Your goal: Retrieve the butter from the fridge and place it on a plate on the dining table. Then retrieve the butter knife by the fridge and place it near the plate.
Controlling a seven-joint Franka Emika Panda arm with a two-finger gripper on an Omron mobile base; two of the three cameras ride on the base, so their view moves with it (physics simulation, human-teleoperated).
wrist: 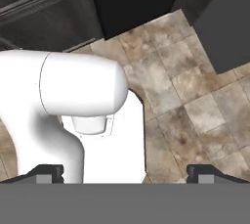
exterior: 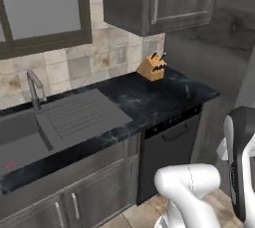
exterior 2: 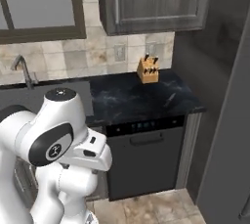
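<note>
My gripper is open, its two dark fingertips far apart with nothing between them. It points down at the tiled floor and my own white body, away from the counter. A tall grey fridge fills the right edge of the right base view, its door closed. The butter is hidden, and the plate and the dining table are out of view. On the black marble counter beside the fridge I cannot make out the butter knife for certain against the veined top.
A tan knife block stands at the back of the counter. Left of it are a sink with a faucet; a dark dishwasher sits below. Dark upper cupboards hang overhead. Bare tiled floor lies ahead.
</note>
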